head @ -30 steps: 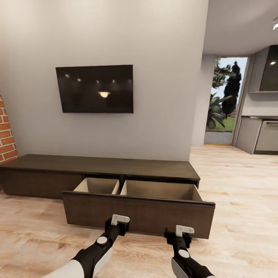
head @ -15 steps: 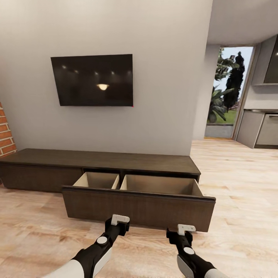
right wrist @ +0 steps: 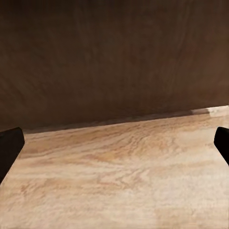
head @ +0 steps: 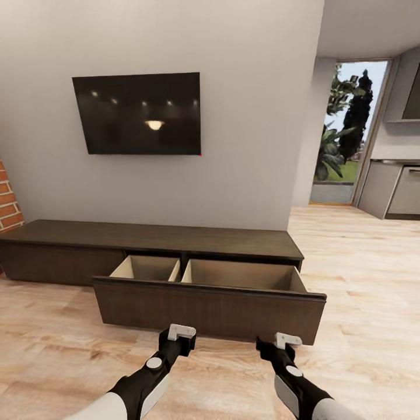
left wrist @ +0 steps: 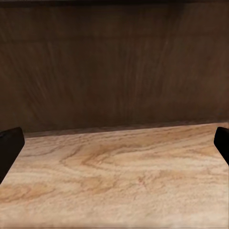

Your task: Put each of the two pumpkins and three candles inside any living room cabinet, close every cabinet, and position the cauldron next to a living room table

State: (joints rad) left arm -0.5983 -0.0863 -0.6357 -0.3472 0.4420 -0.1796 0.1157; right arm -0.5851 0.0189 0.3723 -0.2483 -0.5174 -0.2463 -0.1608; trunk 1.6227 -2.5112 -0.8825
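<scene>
so the cabinet [head: 146, 238] runs low along the grey wall under the tv [head: 137, 113], dark brown, and its wide drawer [head: 207, 312] is pulled right out over the wood floor [head: 361, 274]. you can see down into the beige inside, split by a divider into a smaller left part and a bigger right part, and what shows of both looks bare, though the near bottom is hidden behind the drawer front. the left gripper [head: 178, 333] sits low just in front of the drawer front, near its middle, and the right gripper [head: 284, 341] is just in front of it closer to the right end. neither one is touching the front as far as i can tell. in the left wrist view the dark fingers [left wrist: 9, 148] sit way out at the frame edges with only floor and the drawer front [left wrist: 114, 62] between them, so that claw is spread wide and holding nothing. same deal in the right wrist view, fingers [right wrist: 9, 148] far apart, nothing gripped, drawer front [right wrist: 114, 57] straight ahead. there's a bit of brick wall [head: 9, 201] at far left, and a doorway [head: 344, 134] with greenery plus kitchen units [head: 394, 189] off to the right.
</scene>
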